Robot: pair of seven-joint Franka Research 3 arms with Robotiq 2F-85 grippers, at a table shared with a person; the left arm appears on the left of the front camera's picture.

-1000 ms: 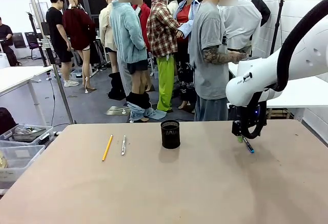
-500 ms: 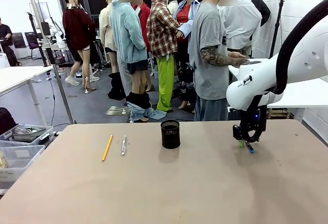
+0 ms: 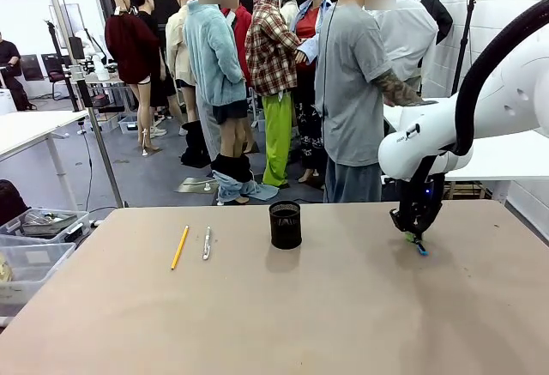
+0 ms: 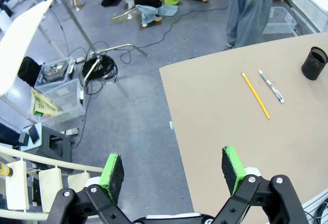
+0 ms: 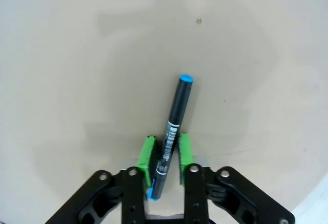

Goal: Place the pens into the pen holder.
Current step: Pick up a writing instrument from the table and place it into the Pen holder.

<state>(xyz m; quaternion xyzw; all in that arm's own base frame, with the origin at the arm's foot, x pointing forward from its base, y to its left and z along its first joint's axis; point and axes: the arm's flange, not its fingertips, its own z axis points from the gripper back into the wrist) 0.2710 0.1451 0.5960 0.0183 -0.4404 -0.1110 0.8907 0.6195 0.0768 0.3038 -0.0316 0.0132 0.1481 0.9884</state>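
- No word, brand or number can be read anywhere.
- The black pen (image 5: 176, 108) with blue ends carries a white label (image 5: 168, 133) with dark, barcode-like print, which is too blurred to read.
- The silver-grey pen (image 4: 270, 86) lying on the table (image 4: 215, 121) shows dark marks on its barrel, too small to read.

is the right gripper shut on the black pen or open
Shut: the right gripper has both green pads pressed against the sides of the black pen.
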